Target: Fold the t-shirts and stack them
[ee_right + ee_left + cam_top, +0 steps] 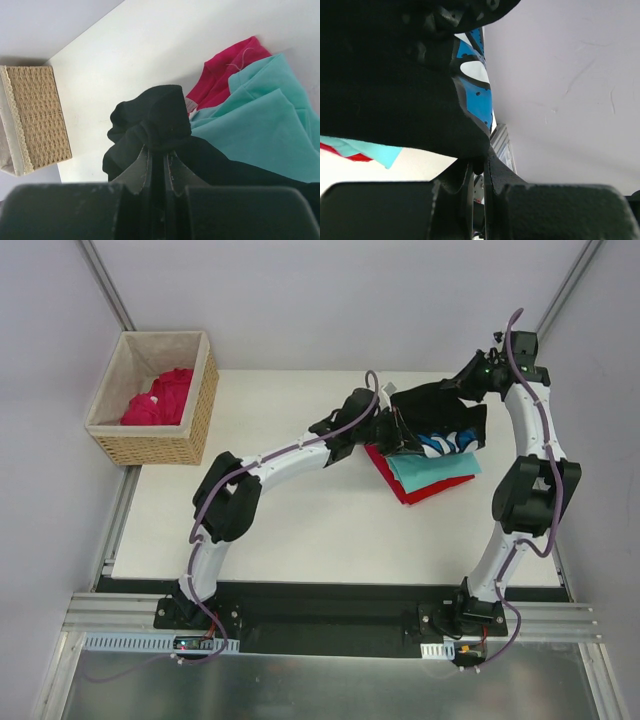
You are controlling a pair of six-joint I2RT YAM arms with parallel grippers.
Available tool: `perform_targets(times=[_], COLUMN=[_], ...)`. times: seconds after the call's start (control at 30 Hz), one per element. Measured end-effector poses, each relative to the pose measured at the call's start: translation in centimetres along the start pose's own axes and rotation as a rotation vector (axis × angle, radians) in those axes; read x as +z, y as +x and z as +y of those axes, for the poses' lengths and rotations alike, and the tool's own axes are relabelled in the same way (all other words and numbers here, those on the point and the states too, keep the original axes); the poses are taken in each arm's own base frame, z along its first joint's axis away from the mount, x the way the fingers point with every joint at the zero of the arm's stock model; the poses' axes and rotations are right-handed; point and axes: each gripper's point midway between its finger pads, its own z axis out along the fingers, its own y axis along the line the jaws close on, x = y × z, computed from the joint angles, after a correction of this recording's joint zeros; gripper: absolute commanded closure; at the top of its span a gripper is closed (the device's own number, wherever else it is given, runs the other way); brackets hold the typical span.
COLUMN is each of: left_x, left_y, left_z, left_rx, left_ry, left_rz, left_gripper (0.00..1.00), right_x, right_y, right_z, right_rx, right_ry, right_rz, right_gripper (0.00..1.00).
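Note:
A black t-shirt point(437, 405) with a blue and white print hangs stretched between my two grippers, over a folded pile on the table. In that pile a teal t-shirt point(432, 469) lies on top of a red t-shirt point(412, 490). My left gripper point(388, 436) is shut on the black t-shirt's left edge point(420, 90); its jaws pinch the cloth point(479, 161). At the shirt's far right corner my right gripper point(468, 388) is shut on a bunch of the black cloth point(155, 120). The right wrist view shows the teal point(260, 125) and red point(230, 70) shirts beneath.
A wicker basket point(195, 410) with beige lining stands off the table's back left corner and holds a crimson-pink t-shirt point(158, 400). The right wrist view also catches the basket point(37, 120). Grey walls close in the back and both sides.

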Motion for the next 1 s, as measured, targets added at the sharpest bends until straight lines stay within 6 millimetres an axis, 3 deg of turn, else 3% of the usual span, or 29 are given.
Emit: perform_targets(times=[0.17, 0.37, 0.67, 1.0], left_x=[0.7, 1.1, 1.3, 0.8], left_y=[1.1, 2.0, 4.7, 5.8], left_z=[-0.3, 0.2, 5.2, 6.8], left_rx=[0.003, -0.001, -0.053, -0.062], left_ry=[0.008, 0.01, -0.058, -0.059], left_rz=[0.021, 0.036, 0.073, 0.075], left_gripper=[1.0, 1.0, 1.0, 1.0], right_x=[-0.2, 0.6, 1.2, 3.3], right_y=[-0.5, 1.1, 1.9, 2.5], right_z=[-1.4, -3.5, -4.4, -6.6], right_rx=[0.017, 0.052, 0.062, 0.082], right_ry=[0.018, 0.052, 0.067, 0.117], right_rz=[-0.012, 0.026, 0.043, 0.063], right_gripper=[1.0, 0.99, 0.99, 0.99])
